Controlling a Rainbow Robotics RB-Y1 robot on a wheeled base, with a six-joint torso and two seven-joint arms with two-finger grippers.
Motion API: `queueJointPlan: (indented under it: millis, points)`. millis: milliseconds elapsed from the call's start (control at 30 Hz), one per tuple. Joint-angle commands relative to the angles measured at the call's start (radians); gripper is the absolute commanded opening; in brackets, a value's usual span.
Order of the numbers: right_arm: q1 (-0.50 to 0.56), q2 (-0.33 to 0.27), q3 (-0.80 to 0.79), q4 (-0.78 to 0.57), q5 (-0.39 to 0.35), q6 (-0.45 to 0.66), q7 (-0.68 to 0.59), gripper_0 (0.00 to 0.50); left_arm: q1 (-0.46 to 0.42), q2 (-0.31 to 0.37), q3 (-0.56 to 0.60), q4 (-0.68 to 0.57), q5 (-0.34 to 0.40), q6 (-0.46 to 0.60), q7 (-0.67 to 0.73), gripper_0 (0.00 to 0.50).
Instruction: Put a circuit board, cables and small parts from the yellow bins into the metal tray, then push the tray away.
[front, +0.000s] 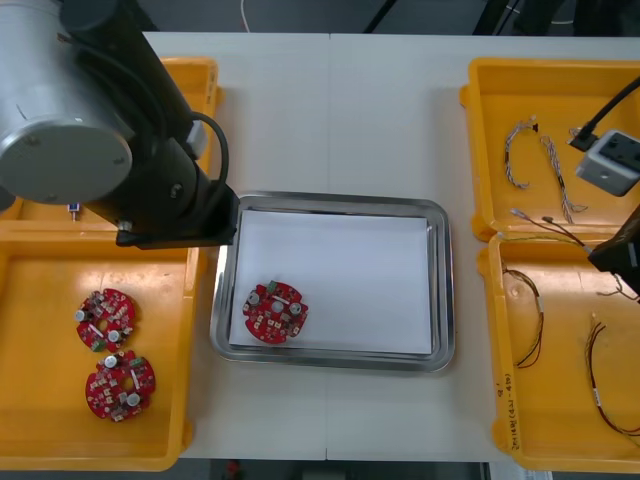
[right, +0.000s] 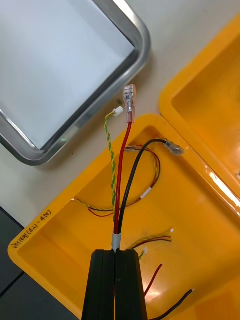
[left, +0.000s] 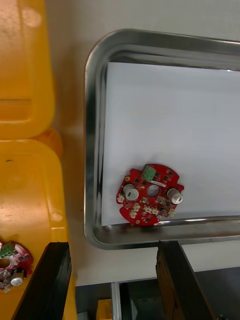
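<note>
The tray sits at the centre of the table, with bins on either side. One circuit board lies in its near left corner; two boards lie in the near left bin. Both right bins hold cables. The right gripper is over the near right bin, clamping a cable; the left gripper, fingers apart, is by the tray's far left corner.
</note>
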Motion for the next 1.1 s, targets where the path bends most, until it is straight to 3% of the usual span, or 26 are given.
queueJointPlan:
  millis: [33, 267, 433, 767, 1100]
  points:
    - [-0.226, -0.040, 0.223, -0.022, -0.004, 0.002, -0.042, 0.000, -0.032, 0.052, 0.092, 0.059, 0.020, 0.029, -0.123, 0.500]
    - [-0.510, 0.033, 0.524, -0.011, 0.051, 0.005, -0.061, 0.000, -0.033, 0.064, 0.172, 0.173, 0.014, 0.031, -0.251, 0.500]
    - [-0.594, 0.128, 0.664, 0.003, 0.128, 0.009, -0.068, 0.000, -0.032, 0.081, 0.213, 0.237, 0.014, 0.031, -0.329, 0.500]
    - [-0.624, 0.348, 0.832, 0.093, 0.284, -0.007, -0.062, 0.000, -0.033, 0.107, 0.279, 0.391, -0.030, 0.026, -0.522, 0.500]
    - [-0.622, 0.446, 0.958, 0.172, 0.377, -0.055, -0.045, 0.000, -0.033, 0.105, 0.291, 0.527, -0.105, -0.064, -0.694, 0.500]
